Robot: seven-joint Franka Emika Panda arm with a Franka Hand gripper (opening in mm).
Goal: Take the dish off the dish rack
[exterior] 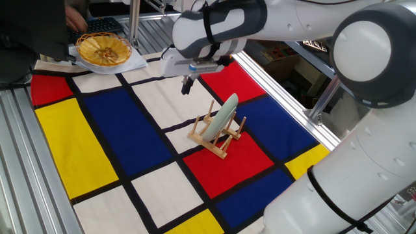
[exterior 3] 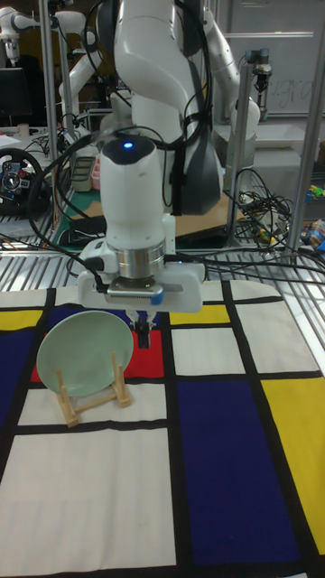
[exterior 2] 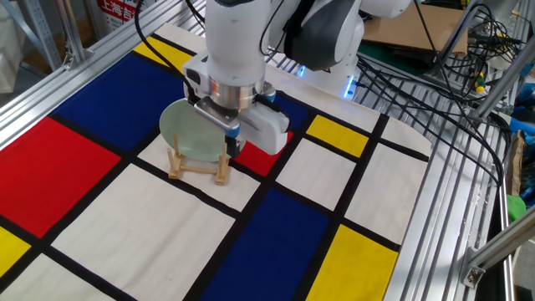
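1. No fully readable text, brand or number anywhere.
2. Red sign [exterior 2: 116,7] with white characters at the top edge of the other fixed view: too small and cut off to read.

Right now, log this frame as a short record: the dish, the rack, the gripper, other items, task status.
dish: pale mint-green round plate, standing on edge in the rack
rack: small light wooden peg rack, on the colour-block cloth
gripper: gripper above the cloth, beside the plate, not touching it; holds nothing; closed
other: yellow woven basket at the far corner
status: plate not yet taken off
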